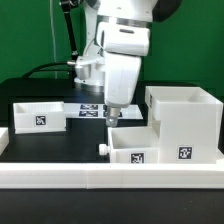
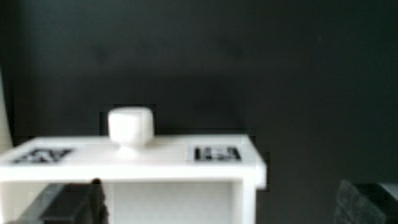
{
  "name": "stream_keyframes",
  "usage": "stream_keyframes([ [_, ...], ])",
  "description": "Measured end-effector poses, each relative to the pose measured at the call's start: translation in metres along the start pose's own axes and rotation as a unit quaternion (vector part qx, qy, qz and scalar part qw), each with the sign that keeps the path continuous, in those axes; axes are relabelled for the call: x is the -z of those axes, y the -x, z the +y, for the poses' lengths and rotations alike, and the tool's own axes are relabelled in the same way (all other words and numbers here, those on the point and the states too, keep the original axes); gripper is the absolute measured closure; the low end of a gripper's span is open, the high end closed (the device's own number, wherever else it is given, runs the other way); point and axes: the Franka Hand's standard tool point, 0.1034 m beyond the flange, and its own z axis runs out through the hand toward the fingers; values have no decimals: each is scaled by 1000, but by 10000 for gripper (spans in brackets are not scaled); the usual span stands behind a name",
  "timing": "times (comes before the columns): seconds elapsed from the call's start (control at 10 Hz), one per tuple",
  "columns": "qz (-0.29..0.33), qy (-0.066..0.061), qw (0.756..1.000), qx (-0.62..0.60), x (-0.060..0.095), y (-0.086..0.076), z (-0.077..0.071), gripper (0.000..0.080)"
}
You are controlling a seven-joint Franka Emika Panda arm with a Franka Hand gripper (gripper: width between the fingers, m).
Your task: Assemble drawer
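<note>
Clock directions are read on the exterior view, centred on the gripper [image 1: 110, 114]. The drawer is noted in three parts on the dark table [image 1: 60, 140], the near tray already partly slid into the housing. The housing [image 1: 185, 118] stands upright at 3 o'clock with its open side toward the near tray. The near tray [image 1: 135, 152] lies at 5 o'clock, just below the fingertips, and its knob [image 1: 103, 150] projects from an end wall toward 9 o'clock. The second tray [image 1: 40, 115] sits at 9 o'clock, well apart. The rail [image 1: 100, 182] runs across 6 o'clock, just beside the near tray. The marker board [image 1: 88, 108] is partly hidden at 9 o'clock. In the wrist view the fingers [image 2: 71, 205] are seen spread wide with nothing pinched between them, so the pincer is recorded as open and empty; whether it touches the tray cannot be told. The parts are judged to be light, hollow and stiff, being thin-walled plastic with a smooth and probably slippery surface. A hard squeeze might bow a wall. The knob is judged a poor hold: it is small and rounded, and the tray would swing from it. A better hold is judged to be a side wall near mid-length, straddled by the jaws so that the tray hangs level and the tags [image 2: 217, 153] are left uncovered. The housing, also light, may be pushed along when a tray is slid in.
</note>
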Motion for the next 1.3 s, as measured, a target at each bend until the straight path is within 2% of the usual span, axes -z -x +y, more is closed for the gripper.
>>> stream_keyframes([
  [0.1, 0, 1, 1000, 1, -2, 10, -1, 151],
  [0.3, 1, 1, 1000, 0, -2, 8, -1, 151],
  [0.4, 14, -3, 1000, 10, -5, 17, -3, 151],
  [0.5, 32, -8, 999, 24, -19, 27, -7, 151],
  [0.6, 52, -12, 998, 31, -29, 36, -4, 151],
  [0.7, 70, -16, 997, 30, -31, 47, 1, 151],
  [0.8, 87, -17, 996, 25, -35, 50, 3, 151],
  [0.9, 97, -20, 995, 24, -39, 48, 4, 151],
  [1.0, 115, -30, 993, 26, -42, 48, 4, 151],
  [1.2, 149, -44, 988, 20, -50, 46, 14, 151],
  [1.3, 150, -45, 988, 1, -51, 38, 22, 151],
])
